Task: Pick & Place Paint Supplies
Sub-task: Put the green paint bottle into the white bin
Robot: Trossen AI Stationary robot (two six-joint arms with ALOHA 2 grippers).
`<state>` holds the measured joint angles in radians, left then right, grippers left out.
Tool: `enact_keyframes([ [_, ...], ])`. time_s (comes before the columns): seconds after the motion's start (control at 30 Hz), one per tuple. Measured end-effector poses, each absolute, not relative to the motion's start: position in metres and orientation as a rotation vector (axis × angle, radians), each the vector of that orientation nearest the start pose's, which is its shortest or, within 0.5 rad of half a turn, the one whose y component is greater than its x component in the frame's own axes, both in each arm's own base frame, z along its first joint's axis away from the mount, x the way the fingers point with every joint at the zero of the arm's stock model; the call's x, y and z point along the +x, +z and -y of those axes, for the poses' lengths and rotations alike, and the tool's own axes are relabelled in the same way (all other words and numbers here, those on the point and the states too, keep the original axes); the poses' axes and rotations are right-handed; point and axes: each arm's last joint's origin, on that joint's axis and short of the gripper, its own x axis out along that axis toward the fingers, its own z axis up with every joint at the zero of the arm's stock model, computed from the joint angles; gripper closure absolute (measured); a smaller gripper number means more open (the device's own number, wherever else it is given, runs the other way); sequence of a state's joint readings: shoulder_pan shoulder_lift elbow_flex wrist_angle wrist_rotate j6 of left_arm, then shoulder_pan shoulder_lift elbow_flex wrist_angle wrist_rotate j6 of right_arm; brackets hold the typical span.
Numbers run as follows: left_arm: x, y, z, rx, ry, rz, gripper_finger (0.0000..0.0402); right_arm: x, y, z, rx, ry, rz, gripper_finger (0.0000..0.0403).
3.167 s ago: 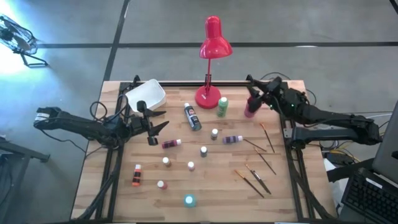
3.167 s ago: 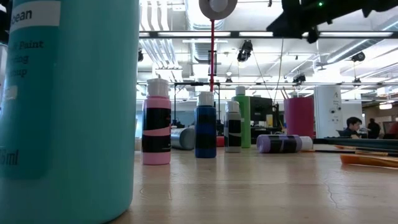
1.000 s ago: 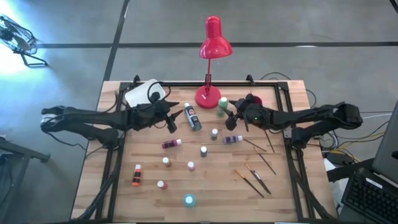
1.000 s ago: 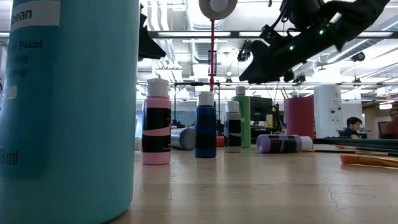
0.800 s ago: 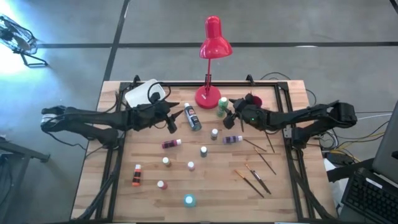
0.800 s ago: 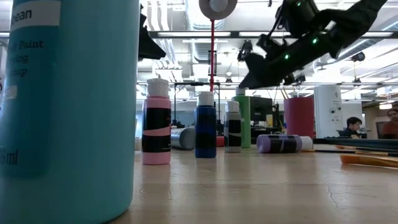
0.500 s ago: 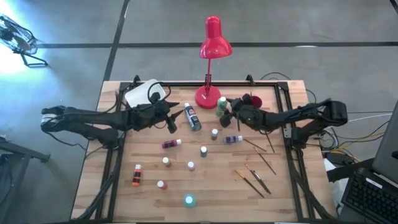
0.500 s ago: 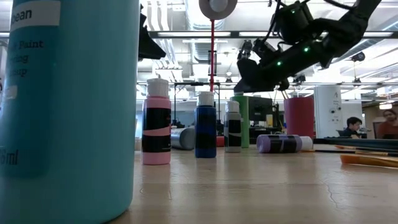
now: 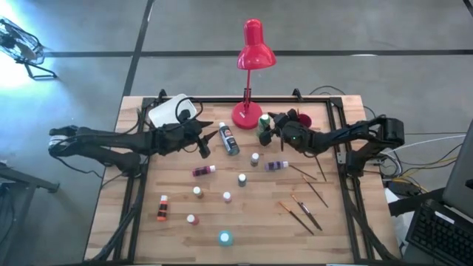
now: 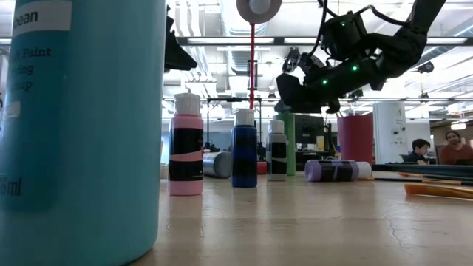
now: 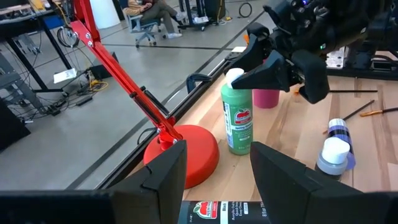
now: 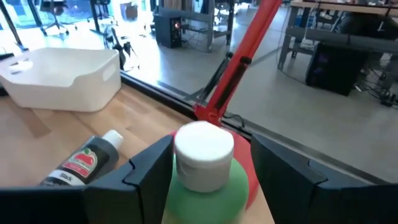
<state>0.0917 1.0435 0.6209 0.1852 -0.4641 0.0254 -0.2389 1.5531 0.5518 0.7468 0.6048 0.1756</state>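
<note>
Straddling: right gripper [image 9: 270, 127] is around the white cap of the upright green paint bottle [image 9: 264, 126], fingers [image 12: 152, 163] spread either side, not clamped.
Green bottle: on the table [image 9: 347, 236] at about 1 o'clock from its centre, just beside the red desk lamp [image 9: 251, 66] base.
Left gripper [image 9: 208, 137]: fingers apart, holding nothing, above the lying black-labelled paint bottle [image 9: 228, 139] at 11 o'clock.
White bin [image 9: 171, 111]: far corner, 10 o'clock.
Paintbrushes [image 9: 299, 210]: lying at 4 o'clock.
Teal bottle [image 9: 225, 237]: 6 o'clock edge.
</note>
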Motion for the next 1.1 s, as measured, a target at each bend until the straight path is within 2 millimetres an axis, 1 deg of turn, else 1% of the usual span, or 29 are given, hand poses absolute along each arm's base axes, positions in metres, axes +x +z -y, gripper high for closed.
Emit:
enact_keyframes([
  [0.13,0.2241,0.2639,-0.0335,0.069,0.550,-0.242,0.0218,0.2744,0.1690,0.0859,0.121,-0.864,-0.186,0.0199],
  [0.33,0.2243,0.2645,-0.0336,0.066,0.550,-0.235,0.0218,0.2739,0.1686,0.0885,0.115,-0.869,-0.188,0.0228],
  [0.43,0.2243,0.2646,-0.0336,0.065,0.550,-0.234,0.0218,0.2739,0.1693,0.0890,0.106,-0.871,-0.185,0.0253],
  [0.53,0.2243,0.2645,-0.0335,0.065,0.550,-0.234,0.0218,0.2741,0.1699,0.0888,0.104,-0.870,-0.180,0.0288],
  [0.77,0.2243,0.2646,-0.0335,0.061,0.551,-0.232,0.0218,0.2740,0.1703,0.0888,0.083,-0.867,-0.188,0.0291],
  [0.97,0.2243,0.2647,-0.0335,0.019,0.555,-0.219,0.0218,0.2743,0.1709,0.0888,0.075,-0.866,-0.190,0.0291],
  [1.1,0.2243,0.2647,-0.0335,-0.006,0.558,-0.212,0.0218,0.2789,0.1776,0.0899,0.051,-0.859,-0.179,0.0291],
])
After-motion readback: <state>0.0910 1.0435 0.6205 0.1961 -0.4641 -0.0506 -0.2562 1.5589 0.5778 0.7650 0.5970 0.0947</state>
